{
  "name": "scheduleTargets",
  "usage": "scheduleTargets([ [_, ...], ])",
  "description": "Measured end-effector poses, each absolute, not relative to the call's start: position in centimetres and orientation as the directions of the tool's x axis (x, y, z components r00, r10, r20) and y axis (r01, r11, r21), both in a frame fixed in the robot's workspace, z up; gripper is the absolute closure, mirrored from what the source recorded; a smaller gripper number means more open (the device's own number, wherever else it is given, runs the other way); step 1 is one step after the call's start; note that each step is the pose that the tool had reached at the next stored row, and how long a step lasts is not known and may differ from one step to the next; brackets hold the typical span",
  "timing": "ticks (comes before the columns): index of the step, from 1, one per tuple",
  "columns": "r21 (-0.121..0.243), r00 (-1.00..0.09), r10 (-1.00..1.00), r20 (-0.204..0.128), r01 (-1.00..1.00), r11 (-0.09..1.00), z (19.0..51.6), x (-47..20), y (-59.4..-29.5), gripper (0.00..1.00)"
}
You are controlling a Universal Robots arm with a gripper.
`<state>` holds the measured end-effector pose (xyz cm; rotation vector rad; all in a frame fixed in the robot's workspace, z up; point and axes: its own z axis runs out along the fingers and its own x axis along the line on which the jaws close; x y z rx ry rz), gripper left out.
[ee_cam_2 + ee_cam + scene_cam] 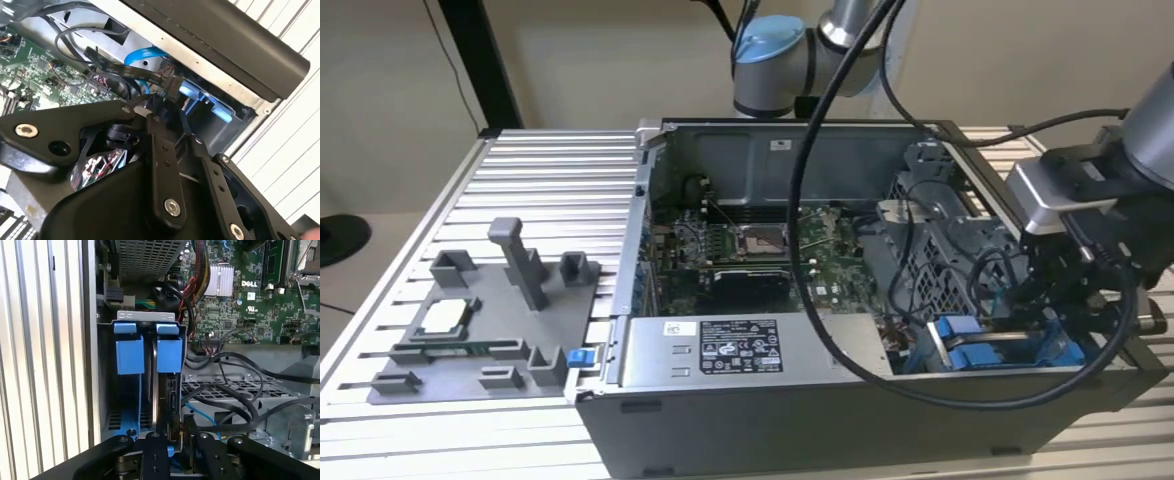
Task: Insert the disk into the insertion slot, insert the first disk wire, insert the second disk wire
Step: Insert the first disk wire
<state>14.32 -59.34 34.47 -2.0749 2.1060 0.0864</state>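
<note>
The disk stands in its slot, blue carrier tabs at 12 o'clock; fingers are open near a black wire connector at its 6 o'clock end.

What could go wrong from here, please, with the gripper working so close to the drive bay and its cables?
Loose black cables lie right beside the gripper at the drive bay; they could snag or get pinched as it moves. The disk sits edge-on in its blue carrier, so an off-line push might jam it or stress its connector end. The arm's own cable drapes across the open case and could catch on its edge.
</note>
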Motion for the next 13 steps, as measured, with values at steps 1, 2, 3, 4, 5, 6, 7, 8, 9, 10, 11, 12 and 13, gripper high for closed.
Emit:
scheduleTargets([
  [1, -0.087, -0.007, -0.985, -0.171, -0.996, 0.022, 34.9, 14.3, -59.3, 0.0],
  [2, -0.087, -0.007, -0.985, -0.17, -0.996, 0.022, 35.4, 14.3, -59.3, 0.0],
  [3, -0.086, -0.007, -0.985, -0.171, -0.996, 0.022, 35.8, 14.3, -59.3, 0.0],
  [4, -0.084, -0.007, -0.985, -0.171, -0.996, 0.022, 36.2, 14.6, -59.3, 0.0],
  [5, -0.079, -0.008, -0.985, -0.171, -0.997, 0.022, 36.3, 15.0, -59.3, 0.0],
  [6, -0.076, -0.009, -0.985, -0.171, -0.997, 0.022, 36.4, 15.4, -59.3, 0.0],
  [7, -0.072, -0.01, -0.985, -0.17, -0.997, 0.022, 36.5, 15.9, -59.3, 0.0],
  [8, -0.068, -0.01, -0.985, -0.171, -0.997, 0.022, 36.5, 16.3, -59.3, 0.0],
  [9, -0.064, -0.011, -0.985, -0.171, -0.998, 0.022, 36.4, 16.8, -59.3, 0.0],
  [10, -0.058, -0.012, -0.985, -0.17, -0.998, 0.022, 36.5, 17.2, -59.3, 0.0],
  [11, -0.051, -0.013, -0.985, -0.17, -0.998, 0.022, 36.4, 17.6, -59.3, 0.0],
  [12, -0.043, -0.015, -0.985, -0.17, -0.999, 0.022, 36.4, 18.0, -59.3, 0.0],
  [13, -0.037, -0.016, -0.985, -0.17, -0.999, 0.022, 36.3, 18.2, -59.2, 0.0],
])
